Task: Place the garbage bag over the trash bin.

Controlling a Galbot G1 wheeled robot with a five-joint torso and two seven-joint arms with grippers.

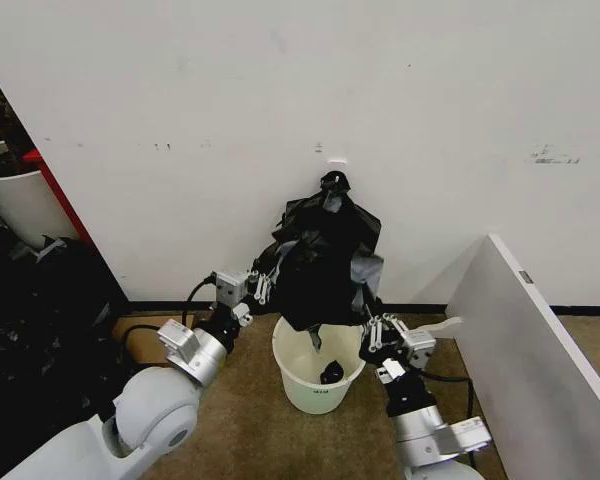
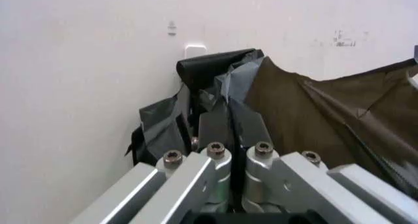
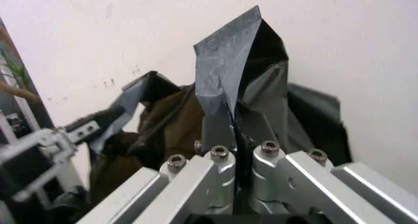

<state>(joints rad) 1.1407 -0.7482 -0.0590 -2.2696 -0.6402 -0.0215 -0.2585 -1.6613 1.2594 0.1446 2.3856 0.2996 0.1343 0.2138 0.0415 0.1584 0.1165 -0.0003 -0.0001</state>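
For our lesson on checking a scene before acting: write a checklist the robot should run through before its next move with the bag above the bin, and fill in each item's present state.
1. Left gripper clamped on the garbage bag: ok, fingers closed on plastic in the left wrist view.
2. Right gripper clamped on the bag: ok, fingers pinch a fold.
3. Bag held above the trash bin: ok, it hangs between both grippers over the rim.
4. Bag mouth spread wider than the rim: cannot tell, the plastic looks bunched.
5. Bin interior free: not ok, a small dark item lies inside.
6. Bin upright: ok.
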